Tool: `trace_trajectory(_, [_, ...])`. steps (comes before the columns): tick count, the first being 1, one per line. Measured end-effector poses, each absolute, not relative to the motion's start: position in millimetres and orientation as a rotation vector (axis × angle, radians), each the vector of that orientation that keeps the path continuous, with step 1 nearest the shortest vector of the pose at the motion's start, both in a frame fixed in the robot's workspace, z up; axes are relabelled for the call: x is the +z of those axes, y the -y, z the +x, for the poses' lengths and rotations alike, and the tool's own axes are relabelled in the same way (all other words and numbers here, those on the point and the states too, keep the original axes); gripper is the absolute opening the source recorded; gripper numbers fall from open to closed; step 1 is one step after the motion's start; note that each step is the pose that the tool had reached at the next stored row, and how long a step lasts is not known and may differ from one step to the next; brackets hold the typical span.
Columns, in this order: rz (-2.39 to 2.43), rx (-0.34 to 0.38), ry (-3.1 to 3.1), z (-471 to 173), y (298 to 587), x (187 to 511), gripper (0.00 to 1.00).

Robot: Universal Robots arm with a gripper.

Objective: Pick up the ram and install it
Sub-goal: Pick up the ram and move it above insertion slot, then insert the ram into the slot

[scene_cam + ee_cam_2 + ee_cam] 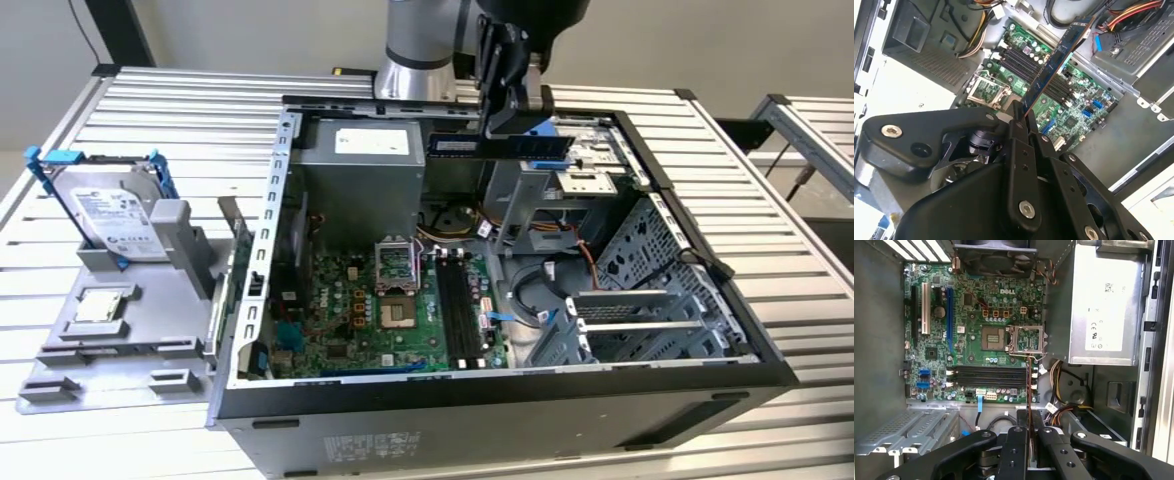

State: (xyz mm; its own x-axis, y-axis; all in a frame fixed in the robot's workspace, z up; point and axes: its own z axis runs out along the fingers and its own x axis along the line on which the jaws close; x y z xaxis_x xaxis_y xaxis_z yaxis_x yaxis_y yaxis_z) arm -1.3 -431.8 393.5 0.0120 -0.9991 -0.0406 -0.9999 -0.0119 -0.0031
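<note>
1. The black gripper [1024, 119] is pinching its fingers shut on the middle of the ram [1056, 60], a thin dark blue-green circuit-board stick.
2. The ram is hanging above the open grey metal computer case [400, 440], over the green motherboard [974, 315], well apart from the long black memory slots [986, 374].

A robotics workshop — a slatted metal desk [174, 110] carries an opened computer case [534, 420] and a grey parts fixture [54, 350].
</note>
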Motion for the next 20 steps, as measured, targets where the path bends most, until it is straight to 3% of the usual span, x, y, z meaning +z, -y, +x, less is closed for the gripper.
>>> trace_trajectory(20, [-2.175,0.041,-2.223,-1.2,431.8,393.5,0.0])
